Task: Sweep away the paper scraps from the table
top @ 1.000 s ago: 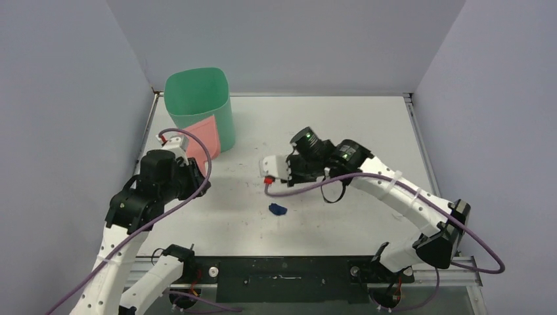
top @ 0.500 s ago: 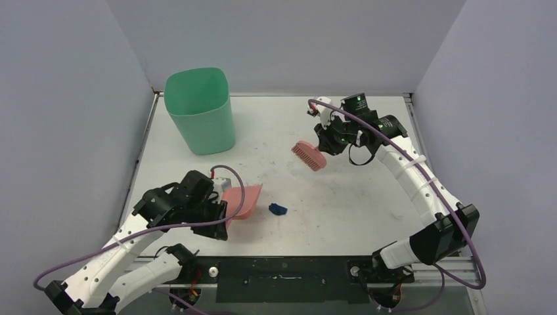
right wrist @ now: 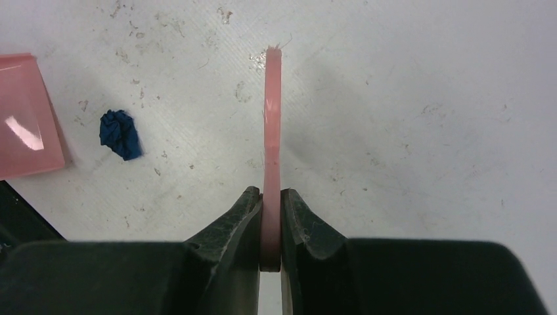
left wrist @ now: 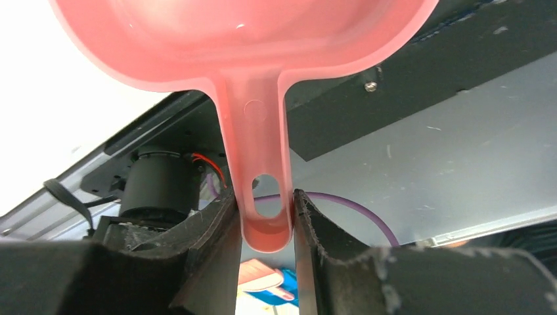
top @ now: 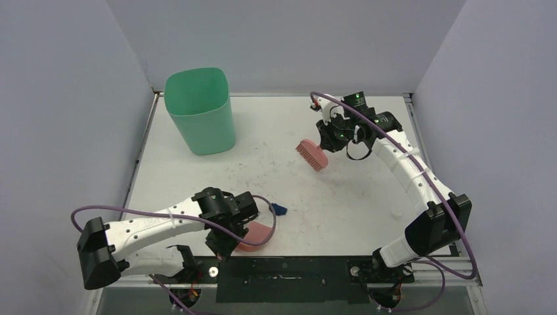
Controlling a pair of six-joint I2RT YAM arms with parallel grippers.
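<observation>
One dark blue paper scrap lies on the white table near the front middle; it also shows in the right wrist view. My left gripper is shut on the handle of the pink dustpan, which sits at the table's front edge, just near and left of the scrap. My right gripper is shut on the pink brush and holds it above the table at the back right, bristles toward the scrap. In the right wrist view the brush is edge-on between the fingers.
A tall green bin stands at the back left. The black front rail runs just below the dustpan. Grey walls close in the left, back and right sides. My left arm lies low across the front left.
My left arm swung from the green bin down to the front edge, carrying the dustpan past the scrap's left side. My right arm moved the brush from the centre to the back right.
</observation>
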